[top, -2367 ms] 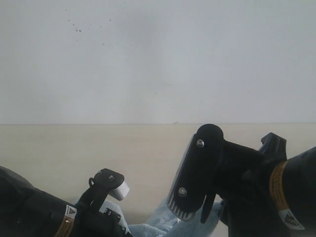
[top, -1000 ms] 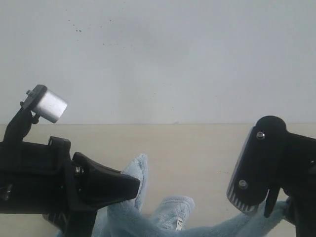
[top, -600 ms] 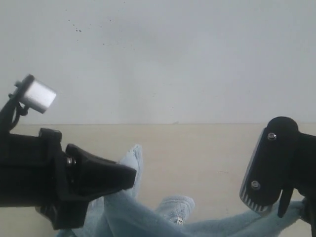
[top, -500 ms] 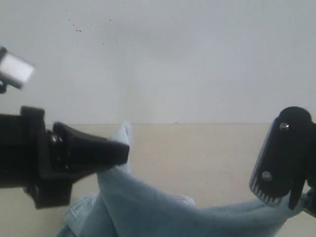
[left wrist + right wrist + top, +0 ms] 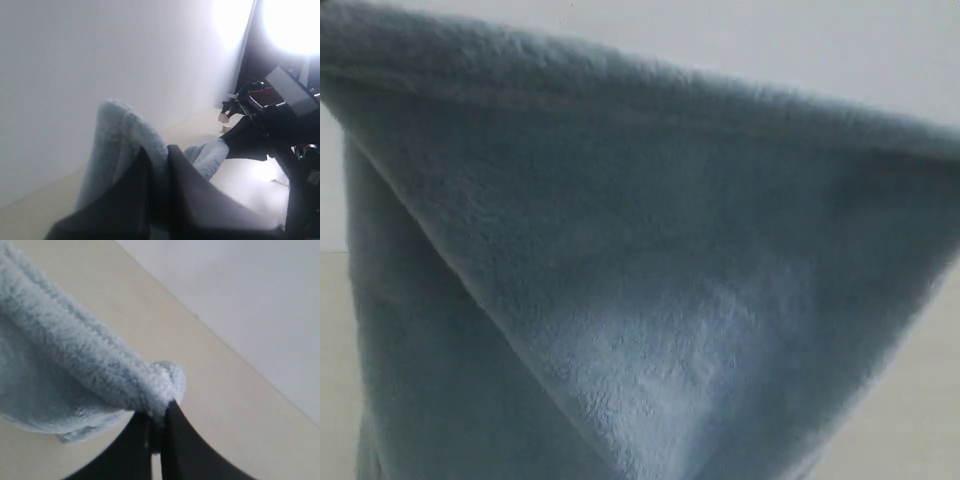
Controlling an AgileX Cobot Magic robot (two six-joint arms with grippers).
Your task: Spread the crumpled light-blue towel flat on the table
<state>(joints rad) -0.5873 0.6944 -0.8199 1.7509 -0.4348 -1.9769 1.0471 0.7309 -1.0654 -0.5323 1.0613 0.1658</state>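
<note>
Raised towel [image 5: 650,300] now blocks the exterior view, pinched by left hand [image 5: 159,152] and right hand [image 5: 157,415] above table [image 5: 225,405].

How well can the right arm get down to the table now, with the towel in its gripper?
Probably yes. The right gripper is shut on a bunched edge of the towel, and the table behind it looks bare. Only the hanging towel itself would touch first. The left gripper grips another part.

My left black two-finger gripper [image 5: 159,154] is pinched tight on a fold of the pale-blue fluffy towel [image 5: 125,135]. My right black gripper [image 5: 157,415] is clamped on another edge, fingers nearly touching.
</note>
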